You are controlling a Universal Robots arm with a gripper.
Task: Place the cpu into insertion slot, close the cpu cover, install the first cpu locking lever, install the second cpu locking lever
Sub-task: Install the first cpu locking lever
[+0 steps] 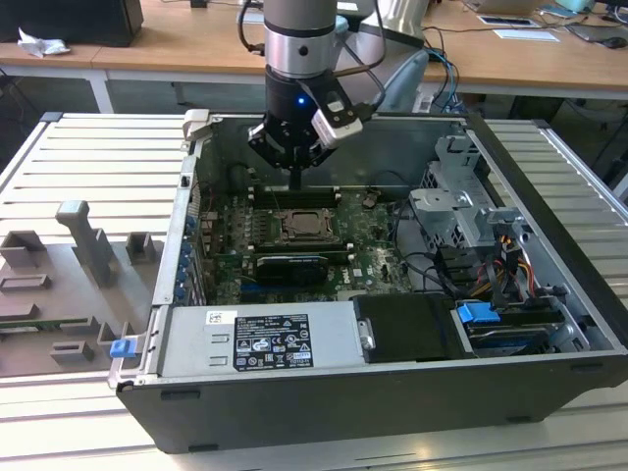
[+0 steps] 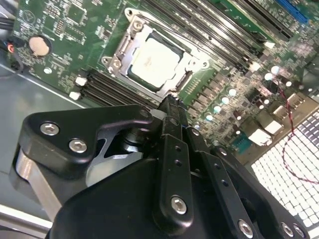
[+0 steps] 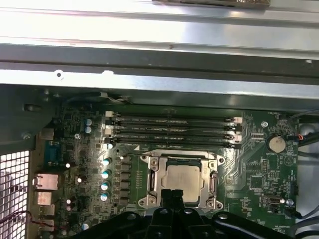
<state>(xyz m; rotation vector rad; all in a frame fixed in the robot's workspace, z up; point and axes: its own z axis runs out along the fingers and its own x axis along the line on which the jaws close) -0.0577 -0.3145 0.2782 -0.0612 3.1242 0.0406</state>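
**Closed gripper hovers at the edge of the loaded socket**

There is one cpu [image 3: 183, 180]. It lies flat in its socket near the middle of the motherboard [image 3: 259, 184], with its pale metal top facing up, and it also shows in the second wrist view [image 2: 154, 62] and the exterior view [image 1: 312, 227]. One cpu cover [image 3: 154, 181] lies down around it as a silvery frame, and the chip shows through its window in both wrist views [image 2: 189, 60]. I cannot tell whether the locking levers are latched.

There is one gripper [image 1: 294, 184]. Its fingers are pressed together into a single narrow tip with nothing between them. It hangs well above the board, and in both wrist views the tip [image 2: 171, 101] [image 3: 174, 193] appears at one edge of the socket, close to the cover frame. It does not touch.

Four long black memory slots [image 3: 172, 130] run side by side along the socket edge opposite the gripper, toward the case wall. One coin cell [image 3: 275, 144] sits near a corner of the board. In the exterior view, one long black card [image 1: 289, 265] lies across the board on the near side of the socket. One power supply [image 1: 260, 339] lies along the near edge of the open case [image 1: 549, 294]. A drive cage [image 1: 456, 211] with a tangle of cables fills the end of the case on the exterior view's right. The arm's own dark body blocks the near part of the board in both wrist views.
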